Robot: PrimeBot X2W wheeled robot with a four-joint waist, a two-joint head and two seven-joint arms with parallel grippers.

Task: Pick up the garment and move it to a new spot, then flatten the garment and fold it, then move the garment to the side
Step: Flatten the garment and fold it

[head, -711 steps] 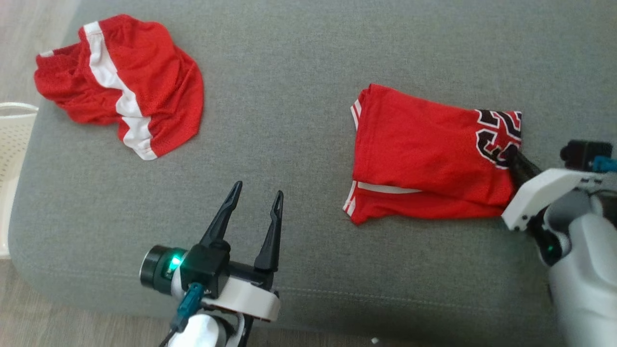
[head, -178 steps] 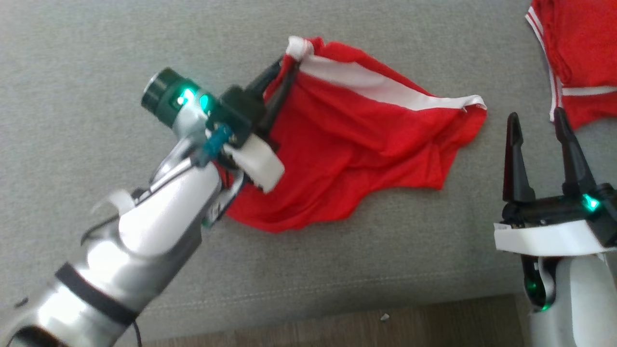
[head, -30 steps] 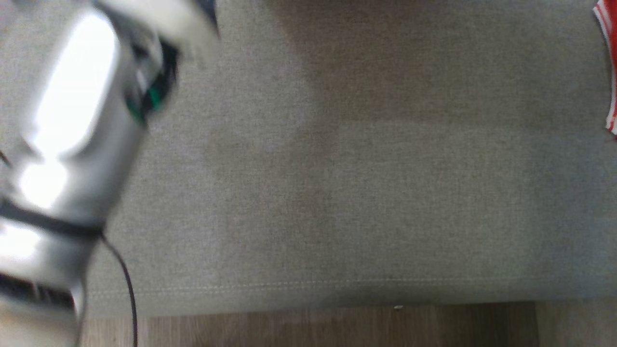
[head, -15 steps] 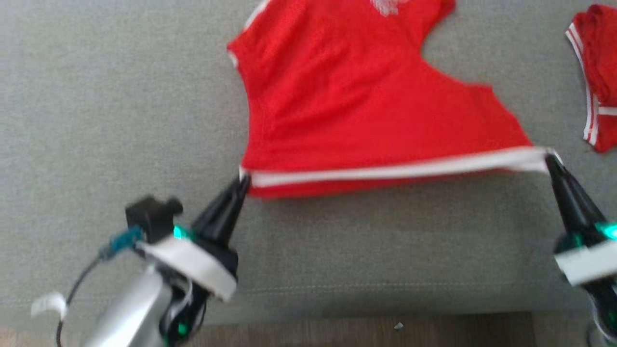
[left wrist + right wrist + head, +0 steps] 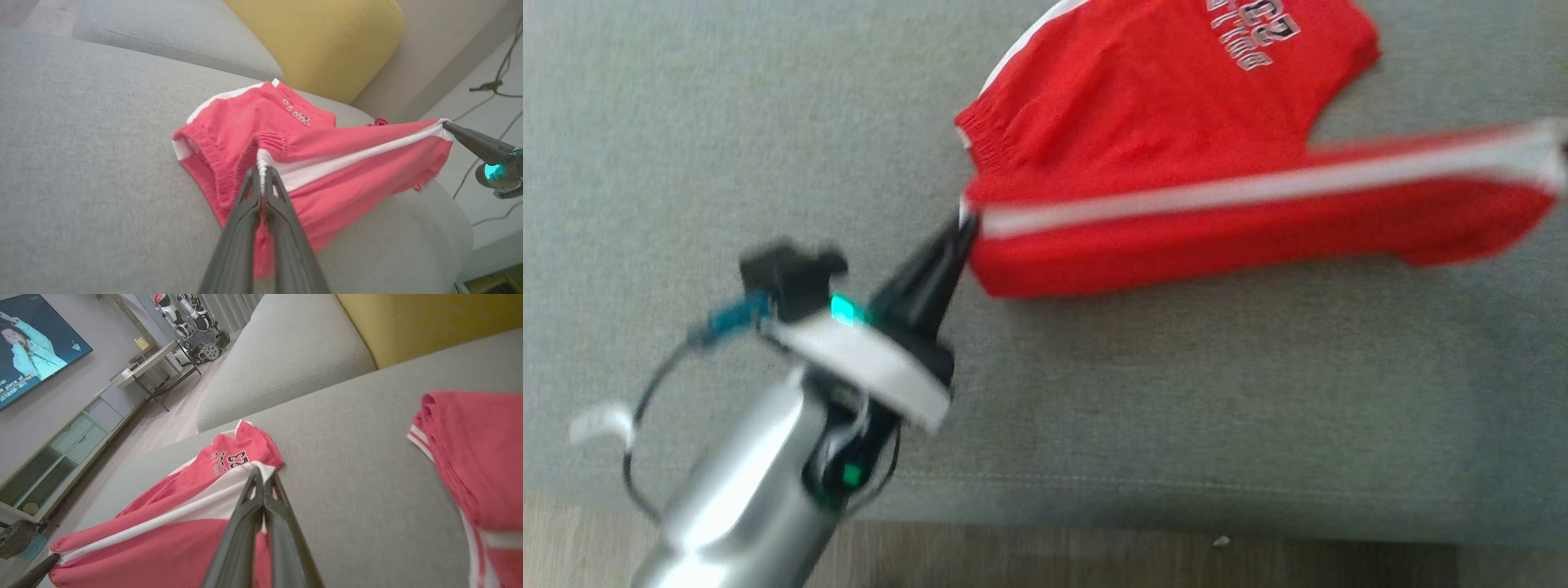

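The red garment [image 5: 1176, 147] stretches across the upper right of the head view, its far part resting on the grey sofa [image 5: 727, 163], its white stripe [image 5: 1258, 189] taut between both grippers. The left gripper [image 5: 962, 229], centre-left, has its fingers pressed together on the stripe's left end. The right gripper [image 5: 260, 475], bottom centre of its wrist view, pinches the other end. A second red garment [image 5: 478, 457] lies apart at that view's right edge; a yellow cushion [image 5: 318, 36] sits at the top of the left wrist view.
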